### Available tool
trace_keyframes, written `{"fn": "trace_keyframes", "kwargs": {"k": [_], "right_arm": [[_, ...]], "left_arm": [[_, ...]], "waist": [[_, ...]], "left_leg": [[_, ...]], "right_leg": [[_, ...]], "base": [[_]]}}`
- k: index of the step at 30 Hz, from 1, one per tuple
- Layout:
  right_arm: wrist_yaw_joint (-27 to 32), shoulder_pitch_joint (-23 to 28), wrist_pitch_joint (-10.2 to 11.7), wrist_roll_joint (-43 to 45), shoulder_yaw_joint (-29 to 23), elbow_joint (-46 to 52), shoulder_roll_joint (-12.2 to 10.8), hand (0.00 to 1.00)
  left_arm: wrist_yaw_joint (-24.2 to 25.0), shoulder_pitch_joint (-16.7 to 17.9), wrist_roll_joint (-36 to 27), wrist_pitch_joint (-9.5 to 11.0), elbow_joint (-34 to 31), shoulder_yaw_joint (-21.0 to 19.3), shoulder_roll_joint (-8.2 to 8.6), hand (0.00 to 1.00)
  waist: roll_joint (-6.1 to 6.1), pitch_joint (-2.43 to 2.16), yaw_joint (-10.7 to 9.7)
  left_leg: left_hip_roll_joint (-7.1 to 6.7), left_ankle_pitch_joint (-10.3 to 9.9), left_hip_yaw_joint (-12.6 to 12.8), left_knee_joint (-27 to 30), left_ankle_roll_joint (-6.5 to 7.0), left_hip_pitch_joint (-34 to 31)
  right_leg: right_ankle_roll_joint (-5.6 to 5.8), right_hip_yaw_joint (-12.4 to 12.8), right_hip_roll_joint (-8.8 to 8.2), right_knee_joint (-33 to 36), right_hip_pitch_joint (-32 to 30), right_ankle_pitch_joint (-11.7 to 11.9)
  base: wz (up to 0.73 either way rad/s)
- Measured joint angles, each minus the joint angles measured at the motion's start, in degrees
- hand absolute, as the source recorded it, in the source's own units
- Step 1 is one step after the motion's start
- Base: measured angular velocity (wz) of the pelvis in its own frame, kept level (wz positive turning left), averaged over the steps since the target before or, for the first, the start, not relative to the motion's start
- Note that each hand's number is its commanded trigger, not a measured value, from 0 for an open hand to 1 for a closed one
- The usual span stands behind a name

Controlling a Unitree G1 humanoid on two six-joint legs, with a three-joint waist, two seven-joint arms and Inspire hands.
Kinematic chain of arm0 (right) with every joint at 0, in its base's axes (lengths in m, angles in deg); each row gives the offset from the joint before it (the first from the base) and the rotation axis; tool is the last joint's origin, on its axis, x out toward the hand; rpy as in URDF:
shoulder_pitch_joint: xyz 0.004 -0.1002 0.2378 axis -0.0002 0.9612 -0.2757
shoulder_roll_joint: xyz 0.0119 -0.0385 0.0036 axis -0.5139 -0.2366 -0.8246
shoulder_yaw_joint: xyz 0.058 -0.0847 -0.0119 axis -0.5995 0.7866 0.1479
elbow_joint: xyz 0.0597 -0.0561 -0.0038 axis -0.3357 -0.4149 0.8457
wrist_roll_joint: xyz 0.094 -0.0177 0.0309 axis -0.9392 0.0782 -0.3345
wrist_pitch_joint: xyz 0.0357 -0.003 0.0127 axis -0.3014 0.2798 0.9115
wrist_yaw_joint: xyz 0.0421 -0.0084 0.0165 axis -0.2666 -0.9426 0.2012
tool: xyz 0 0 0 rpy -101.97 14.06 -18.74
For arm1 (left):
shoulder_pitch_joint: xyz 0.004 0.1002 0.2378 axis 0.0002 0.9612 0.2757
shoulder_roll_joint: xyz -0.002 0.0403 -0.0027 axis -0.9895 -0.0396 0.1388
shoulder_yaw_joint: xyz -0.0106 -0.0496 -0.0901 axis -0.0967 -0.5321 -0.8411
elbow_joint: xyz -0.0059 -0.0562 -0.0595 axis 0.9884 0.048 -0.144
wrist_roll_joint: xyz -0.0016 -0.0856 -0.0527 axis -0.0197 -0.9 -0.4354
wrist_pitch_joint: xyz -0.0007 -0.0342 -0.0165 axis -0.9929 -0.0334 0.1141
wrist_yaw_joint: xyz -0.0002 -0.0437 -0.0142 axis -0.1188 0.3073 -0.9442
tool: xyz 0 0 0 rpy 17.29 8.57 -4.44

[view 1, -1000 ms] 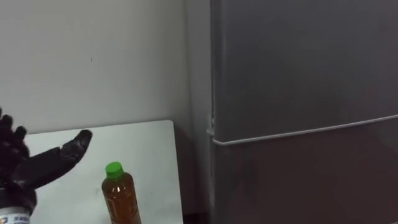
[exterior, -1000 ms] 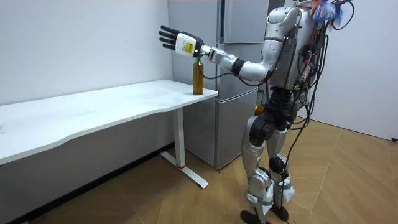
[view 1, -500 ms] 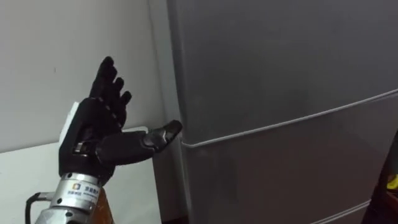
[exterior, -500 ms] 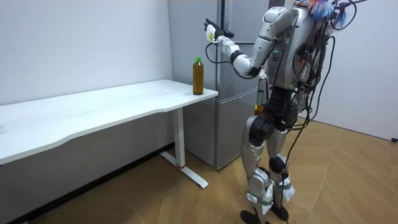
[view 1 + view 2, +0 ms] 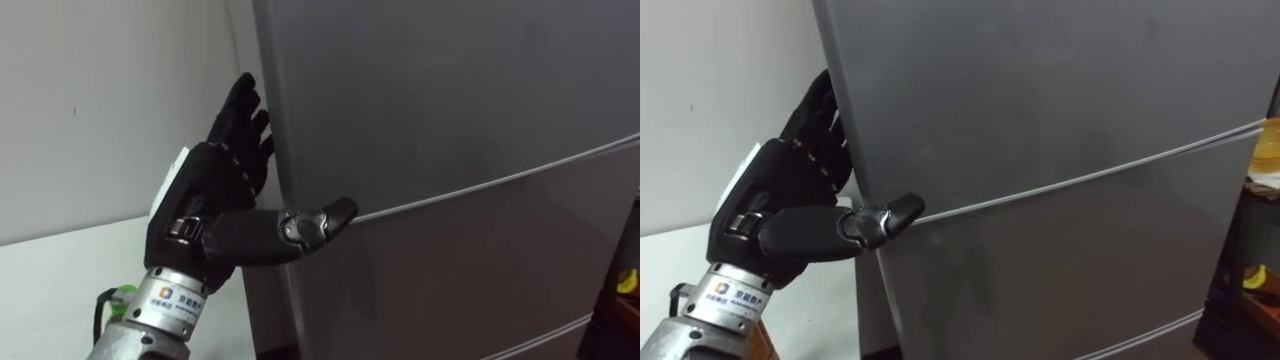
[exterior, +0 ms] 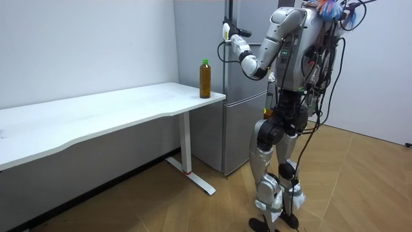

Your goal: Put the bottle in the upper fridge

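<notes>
The amber bottle [image 6: 205, 78] with a green cap [image 5: 125, 294] stands upright on the white table's [image 6: 96, 116] corner, beside the fridge. My left hand [image 5: 205, 195] is raised at the left edge of the grey upper fridge door [image 5: 430, 90]. It is open: the straight fingers lie along the door's edge, and the thumb [image 5: 315, 220] points across the door's front just above the seam. The door is closed. In the room view I stand facing the fridge [image 6: 248, 26] with the left hand [image 6: 230, 32] up at it, well clear of the bottle.
The lower fridge door [image 5: 470, 270] sits under the seam, also closed. A white wall [image 5: 100, 100] is behind the table, close to the fridge's left side. The table top [image 5: 40, 290] runs along that wall to my left. The floor is wood.
My left hand rose from beside the bottle and swung right to the fridge door's left edge. The head camera turned right, so the bottle slid almost out of the eye views.
</notes>
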Motion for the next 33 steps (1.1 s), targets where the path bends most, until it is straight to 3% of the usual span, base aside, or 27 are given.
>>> {"fn": "trace_keyframes", "kwargs": {"k": [13,15,16,17,18,21,27,33], "right_arm": [[0.04,-0.75,-0.29,-0.74,0.69,-0.52,0.24,0.00],[0.10,-0.76,-0.28,-0.75,1.04,-0.52,0.33,0.00],[0.10,-0.81,-0.29,-0.74,1.13,-0.52,0.43,0.00],[0.12,-0.82,-0.28,-0.74,1.14,-0.52,0.50,0.00],[0.14,-0.82,-0.28,-0.74,1.14,-0.52,0.53,0.00],[0.46,-0.85,-0.27,-0.77,1.14,-0.52,0.68,0.00],[0.46,-1.14,-0.28,-0.73,2.19,-0.55,0.86,0.00],[0.44,-1.37,-0.33,-0.81,2.27,-0.62,0.96,0.00]], "left_arm": [[0.01,-0.42,0.09,-0.19,-0.05,0.99,0.11,0.00],[0.02,-0.82,0.09,-0.19,-0.06,1.00,0.11,0.24],[0.02,-1.15,0.09,-0.19,-0.06,1.00,0.11,0.51],[0.02,-1.41,0.09,-0.19,-0.06,1.01,0.12,0.53],[0.02,-1.47,0.09,-0.19,-0.06,1.01,0.12,0.66],[-0.06,-1.48,0.08,-0.21,-0.05,0.82,0.19,0.75],[-0.90,-1.68,-0.33,-0.25,-0.08,0.13,0.58,0.72],[-1.03,-1.69,-1.14,-0.30,-0.08,0.47,1.25,0.61]], "waist": [[0.43,0.06,-0.70],[0.57,0.00,-0.70],[0.69,-0.03,-0.70],[0.85,-0.06,-0.70],[0.95,-0.08,-0.70],[1.31,0.02,-0.69],[1.13,0.16,-0.59],[1.22,0.37,-0.64]], "left_leg": [[0.00,0.01,0.11,0.02,0.01,-0.31],[0.00,0.01,0.15,0.02,0.01,-0.34],[0.00,0.01,0.16,0.02,0.01,-0.34],[0.00,0.01,0.18,0.02,0.01,-0.35],[0.00,0.01,0.19,0.02,0.01,-0.35],[0.00,0.01,0.27,0.01,0.01,-0.34],[-0.04,0.01,0.26,-0.05,0.01,-0.37],[-0.01,0.01,0.15,0.00,0.01,-0.34]], "right_leg": [[0.01,-0.02,-0.03,0.09,-0.32,0.02],[0.01,-0.02,-0.03,0.10,-0.32,0.02],[0.01,-0.02,-0.03,0.10,-0.32,0.02],[0.01,-0.02,-0.03,0.09,-0.32,0.02],[0.01,-0.02,-0.03,0.09,-0.31,0.02],[0.01,-0.02,-0.02,0.09,-0.31,0.02],[0.01,-0.02,-0.04,0.05,-0.30,0.02],[0.02,-0.02,-0.02,0.12,-0.28,0.02]], "base": [[0.00],[0.00],[0.00],[0.00],[0.00],[0.00],[0.00],[0.00]]}}
